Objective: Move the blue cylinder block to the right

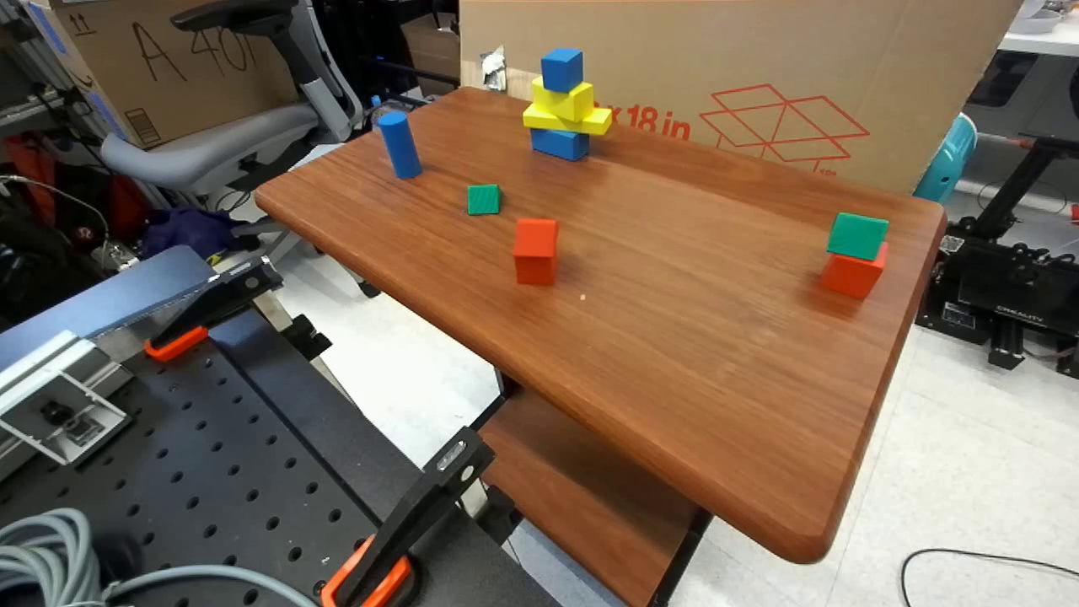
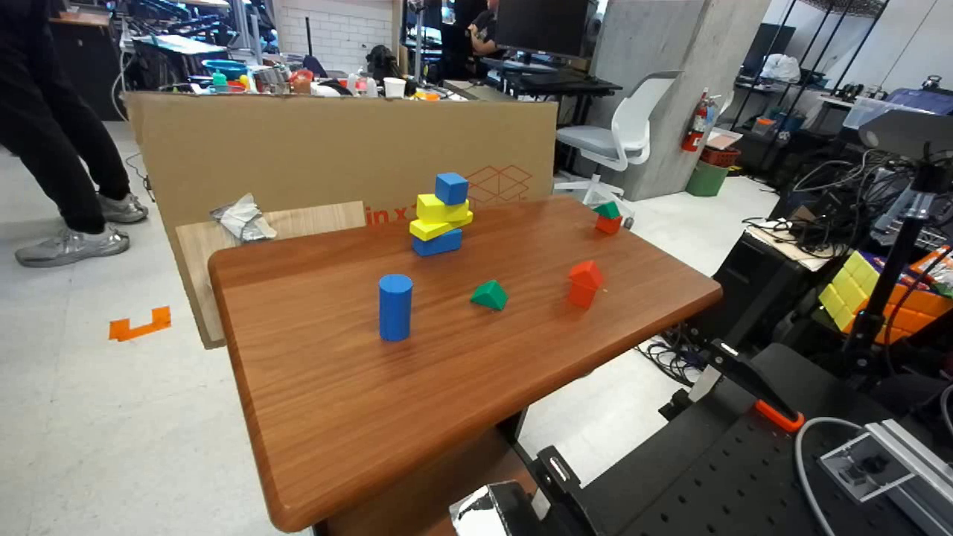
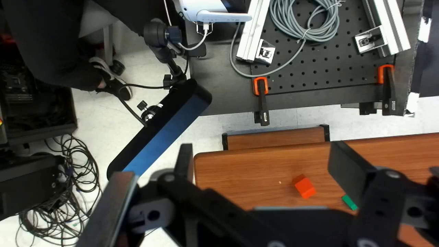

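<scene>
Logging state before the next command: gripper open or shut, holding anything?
Gripper: open, jaws wide apart in the wrist view, holding nothing.

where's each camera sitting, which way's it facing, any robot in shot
In an exterior view: raised, nearer the end with the green-topped stack; faces down across the table to the cardboard panel. No robot shows.
In an exterior view: raised, nearer the end with the blue cylinder block; faces the cardboard panel too. No robot.
Wrist view: looks down from the wrist at the bench, floor and part of the table; the open gripper shows at the bottom.
Both exterior views share the blue cylinder block.
</scene>
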